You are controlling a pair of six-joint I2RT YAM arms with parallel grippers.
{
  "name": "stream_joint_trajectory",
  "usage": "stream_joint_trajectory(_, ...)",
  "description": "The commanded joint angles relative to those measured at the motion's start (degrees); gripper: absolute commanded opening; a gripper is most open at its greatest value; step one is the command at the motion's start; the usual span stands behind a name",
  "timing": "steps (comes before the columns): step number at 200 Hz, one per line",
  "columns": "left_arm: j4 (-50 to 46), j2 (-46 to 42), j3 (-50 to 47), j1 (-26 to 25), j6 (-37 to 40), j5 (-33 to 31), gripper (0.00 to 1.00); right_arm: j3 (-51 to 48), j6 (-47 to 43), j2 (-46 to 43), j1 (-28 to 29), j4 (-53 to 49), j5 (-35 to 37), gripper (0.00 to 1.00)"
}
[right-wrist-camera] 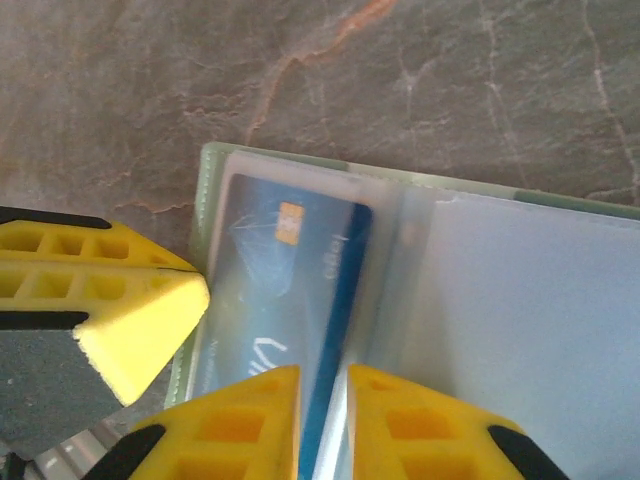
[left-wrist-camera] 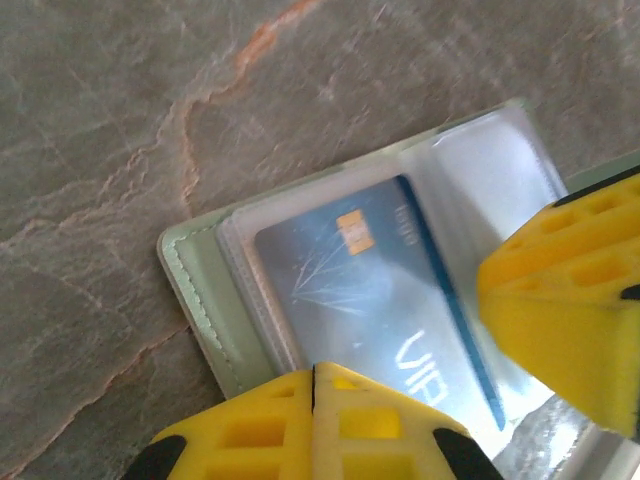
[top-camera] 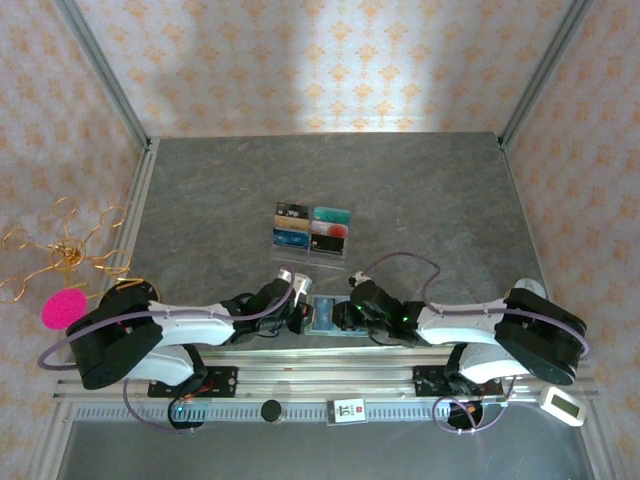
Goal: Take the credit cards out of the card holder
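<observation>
The card holder [top-camera: 325, 314] lies unfolded near the table's front edge, between my two grippers. In the left wrist view its pale green border [left-wrist-camera: 200, 290] frames a clear pocket holding a blue credit card [left-wrist-camera: 370, 290] with a gold chip. My left gripper [left-wrist-camera: 315, 375] is shut, its tip at the holder's left side with the thin edge between the fingers. My right gripper [right-wrist-camera: 323, 385] has its fingers a narrow gap apart, straddling the dark blue edge of the card [right-wrist-camera: 270, 270]. The other pocket [right-wrist-camera: 520, 300] looks pale and blank.
A clear tray of colourful cards [top-camera: 312, 231] sits just beyond the holder. A gold wire ornament [top-camera: 60, 250] and a pink disc [top-camera: 62, 305] stand off the table's left side. The metal rail [top-camera: 330, 385] runs along the near edge.
</observation>
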Motion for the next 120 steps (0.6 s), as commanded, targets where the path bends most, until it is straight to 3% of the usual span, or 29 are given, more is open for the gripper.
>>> stream_joint_trajectory(1,0.7,1.8,0.8,0.7,1.2,-0.1,0.00,1.6,0.8,1.6,0.2,0.1,1.4,0.17)
stream_joint_trajectory(37,1.9,3.1,0.2,0.4,0.7,1.7,0.00,1.4,0.5,3.4,0.2,3.0,-0.3,0.16)
stream_joint_trajectory(68,1.5,2.8,-0.3,0.3,0.2,1.5,0.00,1.9,0.8,3.2,0.2,1.7,1.7,0.00)
stream_joint_trajectory(120,2.7,1.7,-2.2,0.8,-0.2,1.3,0.00,-2.2,4.4,-3.9,0.1,-2.7,6.7,0.00)
